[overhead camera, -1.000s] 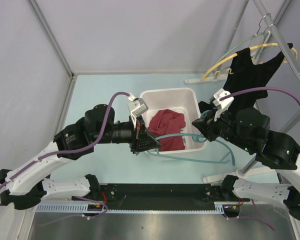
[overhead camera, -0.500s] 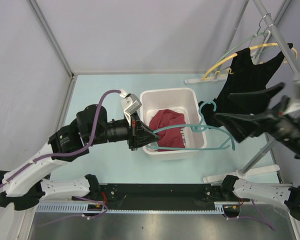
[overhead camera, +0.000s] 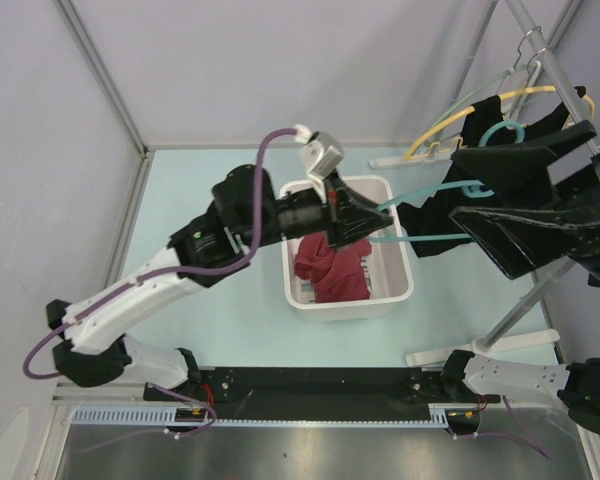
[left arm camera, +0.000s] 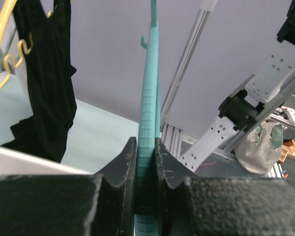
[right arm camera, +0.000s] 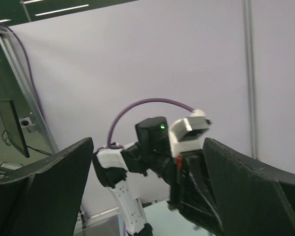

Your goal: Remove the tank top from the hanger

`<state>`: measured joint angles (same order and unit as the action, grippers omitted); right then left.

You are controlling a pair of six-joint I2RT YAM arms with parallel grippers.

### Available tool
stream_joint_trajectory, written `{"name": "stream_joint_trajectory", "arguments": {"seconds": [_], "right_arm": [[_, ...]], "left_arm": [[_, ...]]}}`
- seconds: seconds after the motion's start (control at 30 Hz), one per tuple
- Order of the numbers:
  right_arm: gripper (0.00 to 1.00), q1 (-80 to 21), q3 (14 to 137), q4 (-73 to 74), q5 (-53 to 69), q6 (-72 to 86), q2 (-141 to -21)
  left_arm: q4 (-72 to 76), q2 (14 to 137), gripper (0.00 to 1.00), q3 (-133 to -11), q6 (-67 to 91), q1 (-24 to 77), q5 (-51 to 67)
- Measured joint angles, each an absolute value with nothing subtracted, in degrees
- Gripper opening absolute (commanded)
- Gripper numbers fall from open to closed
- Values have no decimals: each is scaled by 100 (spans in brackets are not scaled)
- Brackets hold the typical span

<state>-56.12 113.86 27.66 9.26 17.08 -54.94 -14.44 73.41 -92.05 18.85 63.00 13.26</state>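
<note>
Clamping left gripper (overhead camera: 365, 222): clenched on teal hanger (overhead camera: 425, 238), a thin stiff bar, apparently bare, above the bin.
White bin (overhead camera: 350, 305): red tank top (overhead camera: 330, 270) heaped inside; likely soft, light, limp; best pinched at a raised fold.
Right gripper (overhead camera: 460, 185): spread wide, holding nothing.
Black tank top (overhead camera: 485, 118): hanging on yellow hanger (overhead camera: 450, 118), far right.
</note>
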Motion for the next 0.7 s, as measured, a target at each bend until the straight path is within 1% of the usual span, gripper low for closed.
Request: {"name": "stream_joint_trajectory", "arguments": {"seconds": [0.13,0.3,0.37,0.57,0.7], "right_arm": [[98,-5592,11397,2405,1216,1957,-5760],[97,-5524,11391,2241,1297,2141,-5734],[98,-5487,11386,2228,1293,2156,-5655],[98,-5395,11421,2206,1181,2182,-5290],[98,-5376,11500,2239,1033,2176,-5214]], "left_arm": [[-1164,8383,0,-10232,1719,6493,1260],[-1258,9487,0,-11524,1376,6858,908],[-1306,9776,0,-11850,1247,6965,760],[-1444,10309,0,-12265,947,7199,493],[-1549,10508,0,-12302,847,7273,401]]}}
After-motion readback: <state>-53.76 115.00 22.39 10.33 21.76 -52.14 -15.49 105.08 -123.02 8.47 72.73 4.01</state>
